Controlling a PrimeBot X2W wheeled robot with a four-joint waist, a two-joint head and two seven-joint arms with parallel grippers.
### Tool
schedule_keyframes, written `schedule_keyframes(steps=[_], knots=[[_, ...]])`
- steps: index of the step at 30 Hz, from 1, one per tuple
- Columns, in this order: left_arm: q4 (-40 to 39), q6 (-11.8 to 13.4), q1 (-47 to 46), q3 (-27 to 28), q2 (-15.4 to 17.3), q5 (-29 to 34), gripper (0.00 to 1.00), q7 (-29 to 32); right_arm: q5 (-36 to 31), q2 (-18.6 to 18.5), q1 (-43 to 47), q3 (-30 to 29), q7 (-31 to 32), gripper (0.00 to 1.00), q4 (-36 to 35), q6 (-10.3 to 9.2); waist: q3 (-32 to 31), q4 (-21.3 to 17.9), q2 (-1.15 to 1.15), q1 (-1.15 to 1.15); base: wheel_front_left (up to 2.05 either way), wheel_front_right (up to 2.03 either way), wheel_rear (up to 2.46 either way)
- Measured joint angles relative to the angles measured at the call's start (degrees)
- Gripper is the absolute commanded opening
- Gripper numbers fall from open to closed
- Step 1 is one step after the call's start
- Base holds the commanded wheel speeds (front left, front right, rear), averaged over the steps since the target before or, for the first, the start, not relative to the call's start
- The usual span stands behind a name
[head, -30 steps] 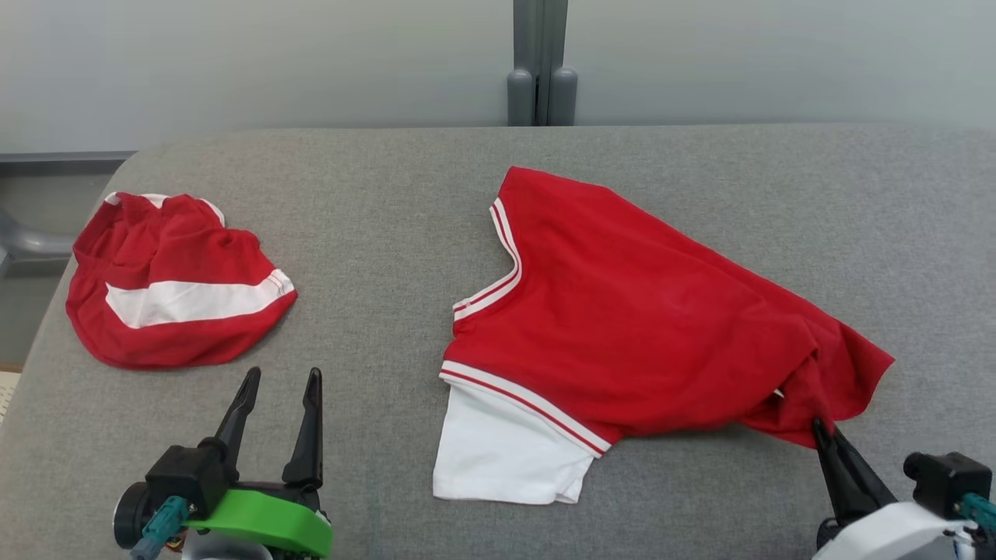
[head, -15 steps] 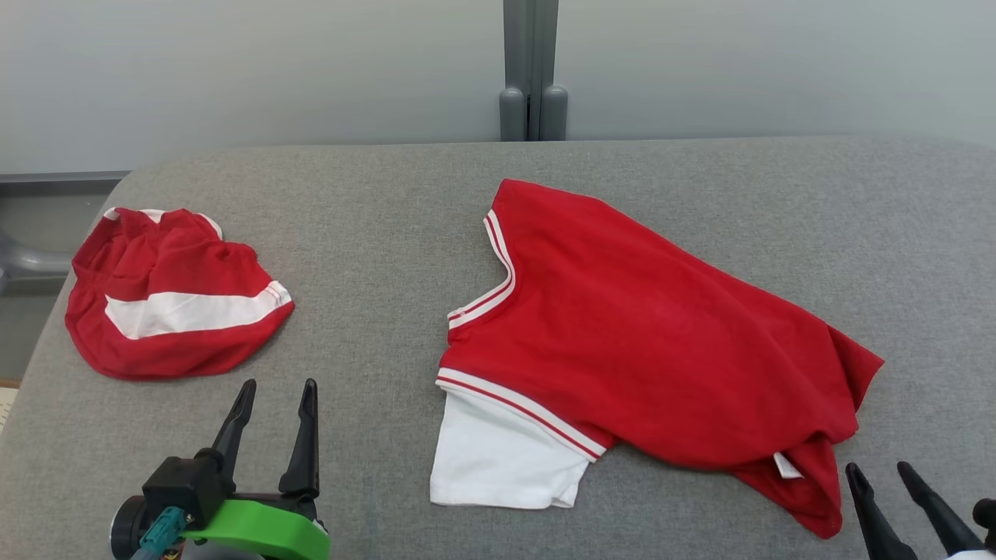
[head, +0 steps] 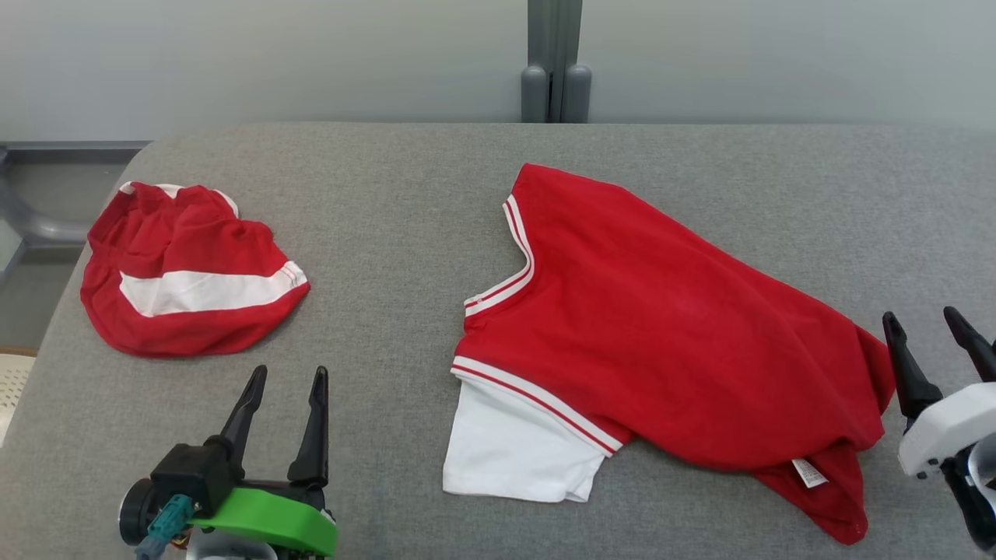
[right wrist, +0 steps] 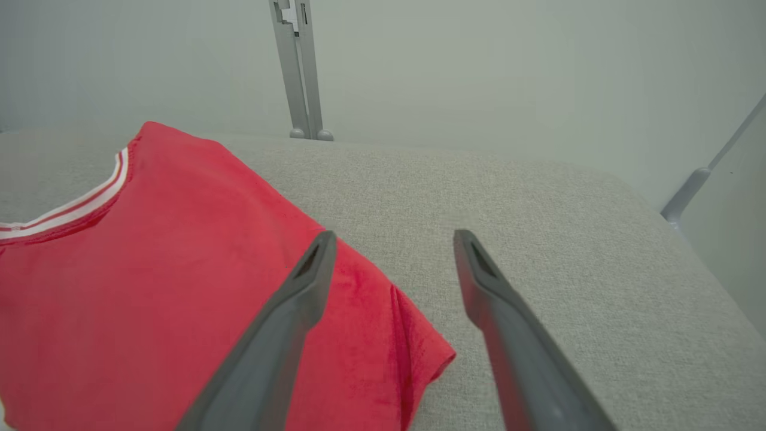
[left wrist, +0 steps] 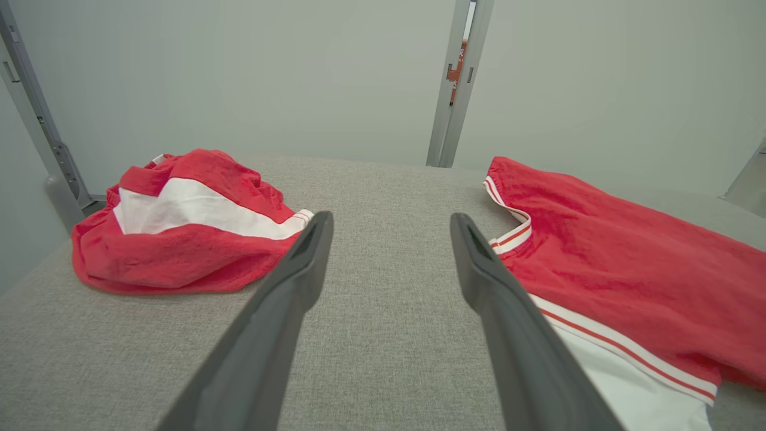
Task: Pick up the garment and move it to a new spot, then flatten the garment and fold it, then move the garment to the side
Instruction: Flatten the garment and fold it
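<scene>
Two grippers spread wide and empty for you: left gripper [head: 288,373] near the shirt [head: 661,327] sleeve [head: 513,455], right gripper [head: 920,315] beside its hem [head: 879,373].

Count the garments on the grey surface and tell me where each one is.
2. A crumpled red-and-white garment lies near the left edge; a red shirt with a white sleeve lies spread right of centre. More could hide beneath them.
</scene>
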Motion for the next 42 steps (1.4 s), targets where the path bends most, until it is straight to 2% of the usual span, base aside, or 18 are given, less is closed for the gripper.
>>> schedule_keyframes(steps=[10,17,18,19,20,24,33,38,39,40,42], knots=[[-0.1,0.0,-1.3,-0.1,0.4,-0.6,1.0,0.0,-3.7,-0.3,-8.6,-1.6,1.0,1.0,20.5,0.0,2.7,2.4,0.0,0.0,0.0,0.0,0.0],[-0.5,0.0,-2.2,0.1,0.9,-0.8,1.0,0.0,-3.1,1.8,-12.7,0.8,-1.0,1.0,31.9,0.0,4.8,3.1,0.0,0.0,0.0,0.0,0.0],[-0.5,0.0,-2.5,0.1,0.9,-0.8,1.0,0.0,-3.0,2.0,-13.3,1.3,-1.1,0.44,33.1,0.0,5.0,3.2,0.0,0.0,0.0,0.0,0.0],[-0.6,0.0,-2.6,0.1,0.9,-0.8,1.0,0.0,-2.6,2.1,-14.0,1.7,-1.3,0.08,34.3,0.0,5.3,3.2,0.0,0.0,0.0,0.0,0.0],[-0.6,0.0,-2.6,0.1,1.0,-0.9,1.0,0.0,-2.4,2.1,-14.6,2.0,-1.5,0.0,35.0,0.0,5.4,3.2,0.0,0.0,0.0,0.0,0.0],[-0.5,0.0,-3.1,0.1,1.0,-0.9,1.0,0.0,-1.5,1.4,-19.0,3.6,-3.4,0.0,36.9,0.0,6.0,3.2,0.0,0.0,0.0,0.0,0.0],[-0.2,0.0,-4.2,-0.4,0.7,-1.0,1.0,0.0,-2.8,-3.5,-33.1,3.5,-8.5,0.0,38.8,0.0,6.3,4.3,0.0,0.0,0.0,0.0,0.0],[0.0,0.0,-4.2,-0.3,0.5,-1.0,1.0,0.0,-5.0,-3.1,-37.5,2.3,-10.1,0.0,40.9,0.0,6.2,4.9,0.0,0.0,0.0,0.0,0.0],[0.0,0.0,-4.2,-0.3,0.4,-1.0,1.0,0.0,-5.2,-2.7,-37.8,2.4,-10.3,0.74,41.5,0.0,6.2,5.0,0.0,0.0,0.0,0.0,0.0],[0.1,0.0,-4.2,-0.3,0.4,-1.0,1.0,0.0,-5.3,-2.3,-38.0,2.6,-10.4,1.0,42.3,0.0,6.1,5.0,0.0,0.0,0.0,0.0,0.0],[0.3,0.0,-4.2,-0.1,0.3,-1.0,1.0,0.0,-5.4,-1.4,-38.1,3.1,-10.5,1.0,43.9,0.0,5.7,4.9,0.0,0.0,0.0,0.0,0.0]])
